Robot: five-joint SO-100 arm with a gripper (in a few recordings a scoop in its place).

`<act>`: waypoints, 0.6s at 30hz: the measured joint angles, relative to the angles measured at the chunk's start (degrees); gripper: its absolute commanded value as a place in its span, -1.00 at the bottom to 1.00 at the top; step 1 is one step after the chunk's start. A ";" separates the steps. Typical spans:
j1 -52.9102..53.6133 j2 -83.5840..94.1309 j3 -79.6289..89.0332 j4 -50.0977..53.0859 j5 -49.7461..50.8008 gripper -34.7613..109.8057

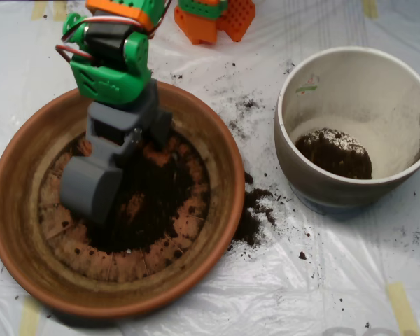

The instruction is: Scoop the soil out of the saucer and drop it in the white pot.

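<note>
Tabletop (350,280) is covered w/ crinkly clear plastic sheeting, a few yellowish tape strips at the edges. From overhead I see my tool (91,189) down inside the saucer (231,161), on its left half, grey shell resting on the base right at the edge of the soil (154,203). Can't tell if the shells are spread or pressed together; the rounded grey back hides the seam from here. Green wrist block w/ red and white wires sits just above the tool, orange arm parts beyond that at the top edge.

Soil lies as a dark patch mid-saucer, just right of the tool and touching it, thin enough that the terracotta ridges show through around it. More crumbs are spilled on the plastic right of the saucer rim, between saucer and white pot (294,154), plus scattered specks up toward the arm base.

White pot stands well right of the tool, upright, apart from the saucer. A dark clump sits in its bottom, dusted w/ pale powder.
</note>
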 measured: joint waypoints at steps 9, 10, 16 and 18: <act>3.08 -14.77 -15.91 7.56 -0.18 0.21; 3.60 -16.35 -17.67 7.73 -0.26 0.19; 4.66 -23.03 -25.05 10.11 -1.85 0.04; 4.57 -23.38 -25.75 9.49 -1.67 -0.07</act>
